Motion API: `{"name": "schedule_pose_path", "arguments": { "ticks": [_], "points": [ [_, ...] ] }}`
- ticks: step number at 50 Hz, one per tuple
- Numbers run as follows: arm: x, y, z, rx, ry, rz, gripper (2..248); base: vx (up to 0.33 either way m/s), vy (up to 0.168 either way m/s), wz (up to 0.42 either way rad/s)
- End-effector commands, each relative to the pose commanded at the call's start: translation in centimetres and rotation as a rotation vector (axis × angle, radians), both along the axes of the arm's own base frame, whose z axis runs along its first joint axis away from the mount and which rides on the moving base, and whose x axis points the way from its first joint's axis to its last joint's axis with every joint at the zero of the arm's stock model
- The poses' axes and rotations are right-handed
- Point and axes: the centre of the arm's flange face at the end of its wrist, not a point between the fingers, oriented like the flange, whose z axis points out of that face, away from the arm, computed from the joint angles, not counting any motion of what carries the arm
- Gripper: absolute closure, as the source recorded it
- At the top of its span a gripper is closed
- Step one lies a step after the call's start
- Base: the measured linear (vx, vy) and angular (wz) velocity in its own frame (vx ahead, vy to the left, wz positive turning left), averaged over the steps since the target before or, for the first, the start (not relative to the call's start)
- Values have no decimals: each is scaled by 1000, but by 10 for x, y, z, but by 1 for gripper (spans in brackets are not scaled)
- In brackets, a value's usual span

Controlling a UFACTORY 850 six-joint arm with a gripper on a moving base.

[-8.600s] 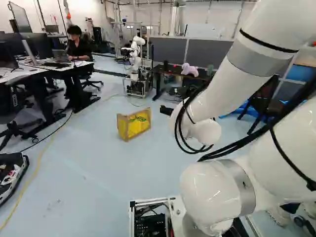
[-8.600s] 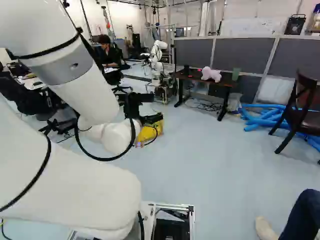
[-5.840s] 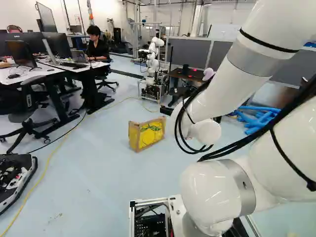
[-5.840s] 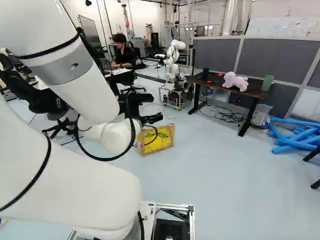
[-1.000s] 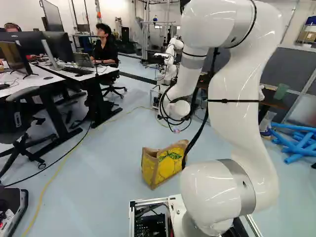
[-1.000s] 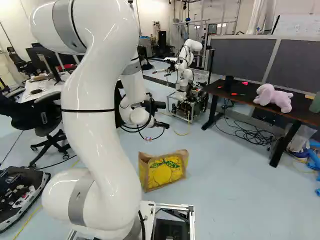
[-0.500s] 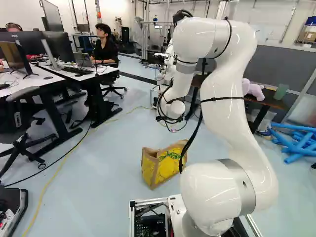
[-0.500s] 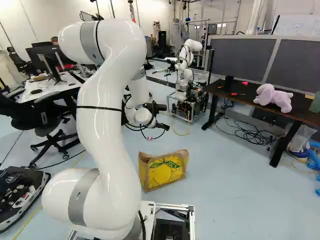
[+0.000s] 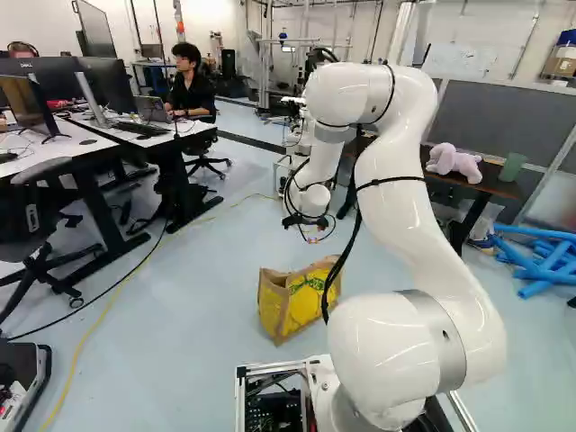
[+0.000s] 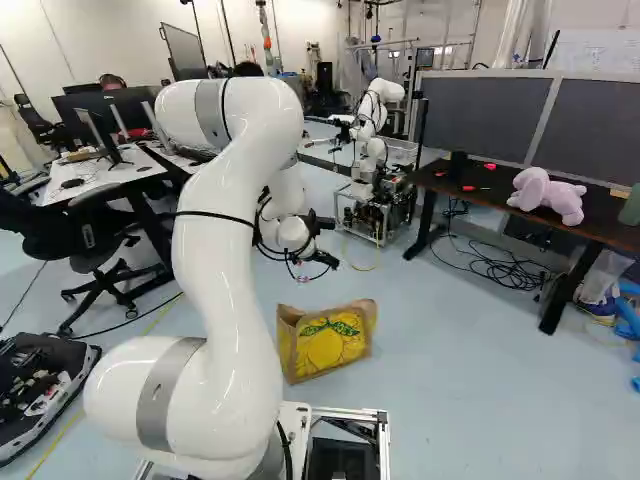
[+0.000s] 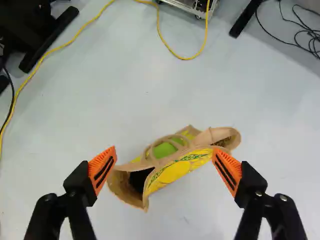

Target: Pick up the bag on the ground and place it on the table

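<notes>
The yellow bag [image 10: 330, 342] with tan edges and a lemon print stands on the floor ahead of the base. My gripper [image 10: 322, 258] is above and beyond it in the right base view. Seen from the wrist, the gripper [image 11: 165, 171] is open, its orange pads wide apart, and the bag [image 11: 175, 175] lies below between them, touched by neither as far as I can tell. The bag's mouth gapes, showing something green and something black inside, with a tan handle loop across the top. The dark table [image 10: 495, 182] stands at the right of the right base view.
On the table are a pink plush toy [image 10: 548, 195] and a black cup [image 10: 457, 165]. Another robot [image 10: 372, 120] stands left of it. Cables [image 10: 500, 265] lie beneath the table. A yellow cable [image 11: 70, 42] crosses the floor. Desks and chairs are at the left.
Since the oldest frames the base has moved closer to the bag and the arm has folded up. Over the last second the base holds still while the arm's upper bend sinks and swings inward.
</notes>
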Motion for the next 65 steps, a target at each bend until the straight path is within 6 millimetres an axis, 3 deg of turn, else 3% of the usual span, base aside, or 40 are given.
{"name": "schedule_pose_path", "arguments": {
  "ticks": [23, 65],
  "points": [
    [7, 1, -39, 30, 145, -26, 3, 0, 0, 0],
    [15, 1, -101, 212, 183, -458, 3, 0, 0, 0]
  ]
}}
